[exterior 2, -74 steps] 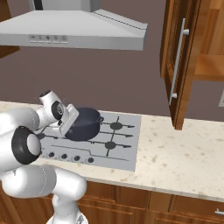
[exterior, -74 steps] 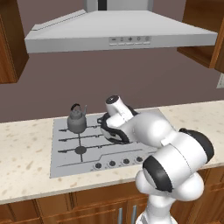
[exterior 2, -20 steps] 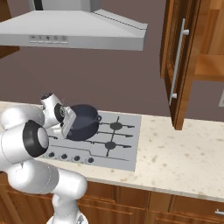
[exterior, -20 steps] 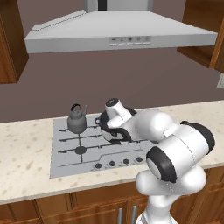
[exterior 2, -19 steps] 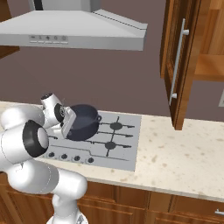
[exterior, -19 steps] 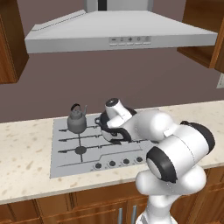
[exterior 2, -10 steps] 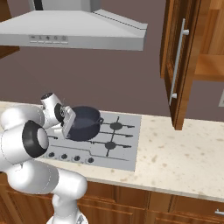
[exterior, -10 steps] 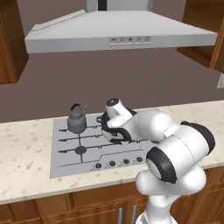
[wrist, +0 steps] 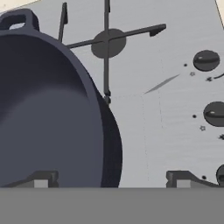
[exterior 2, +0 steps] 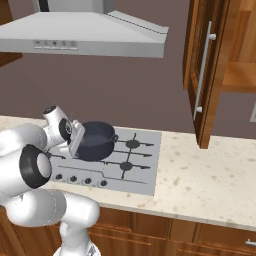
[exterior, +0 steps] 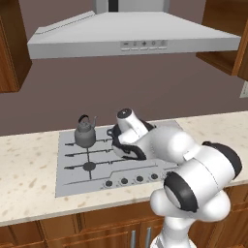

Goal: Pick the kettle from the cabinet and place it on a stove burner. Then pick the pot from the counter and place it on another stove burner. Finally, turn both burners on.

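**Pot on the cooktop, jaws wide across its rim**

You see the pot (wrist: 48,113) as a wide, smooth, dark blue-grey round vessel with no lid; in the hand view it is cut off at the left edge, and one small loop handle shows at about 11 o'clock. The gripper (wrist: 109,178) stands spread apart, one dark fingertip inside the pot and the other outside over the bare metal, so the wall of the pot runs between them with a gap on the outer side. In the right base view the pot (exterior 2: 95,140) sits on the flat silver-grey cooktop (exterior 2: 142,170), and the gripper (exterior 2: 76,141) is at its 9 o'clock side.

From the left base view the white arm hides most of the pot. The small rounded grey kettle (exterior: 85,134), with its black arched handle and thin spout, stands on a burner at the back left of the cooktop (exterior: 68,174).

A black disc burner (wrist: 108,42) with thin grate lines lies beyond the pot. Small dark knobs (wrist: 206,60) run down the 3 o'clock edge. The counter (exterior 2: 210,185) is beige stone with brown speckles. The brown wooden cabinet (exterior 2: 220,65) hangs open, with a slim silver handle.
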Available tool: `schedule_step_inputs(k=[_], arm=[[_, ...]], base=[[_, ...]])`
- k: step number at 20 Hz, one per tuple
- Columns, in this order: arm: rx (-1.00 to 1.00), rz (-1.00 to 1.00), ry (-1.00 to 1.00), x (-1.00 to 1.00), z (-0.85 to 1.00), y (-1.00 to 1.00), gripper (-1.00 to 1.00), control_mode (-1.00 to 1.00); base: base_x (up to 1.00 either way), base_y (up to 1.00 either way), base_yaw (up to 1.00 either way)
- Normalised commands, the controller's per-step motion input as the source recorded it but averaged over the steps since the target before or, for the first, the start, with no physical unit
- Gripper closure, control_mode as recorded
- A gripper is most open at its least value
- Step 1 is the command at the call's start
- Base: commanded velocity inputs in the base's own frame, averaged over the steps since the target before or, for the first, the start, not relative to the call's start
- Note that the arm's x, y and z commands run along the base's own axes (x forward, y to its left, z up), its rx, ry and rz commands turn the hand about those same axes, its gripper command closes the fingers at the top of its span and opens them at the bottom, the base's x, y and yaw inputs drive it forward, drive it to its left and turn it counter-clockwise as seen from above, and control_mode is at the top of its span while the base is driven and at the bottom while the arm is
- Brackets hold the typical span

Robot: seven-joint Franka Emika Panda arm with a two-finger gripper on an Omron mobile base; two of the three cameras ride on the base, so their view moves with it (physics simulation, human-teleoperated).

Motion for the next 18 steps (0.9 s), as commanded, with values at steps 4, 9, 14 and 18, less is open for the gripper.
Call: schedule_step_inputs(k=[4, 9, 14, 18], arm=[[0.00, 0.00, -0.08, -0.10, 0.32, 0.07, -1.00, -1.00], [0.00, 0.00, -0.04, -0.07, 0.42, 0.05, -1.00, -1.00], [0.00, 0.00, -0.02, -0.15, 0.40, 0.06, -1.00, -1.00], [0.00, -0.01, -0.02, -0.24, 0.35, 0.08, -1.00, -1.00]], base=[[0.00, 0.00, 0.00], [0.00, 0.00, 0.00], [0.00, 0.00, 0.00], [0.00, 0.00, 0.00]])
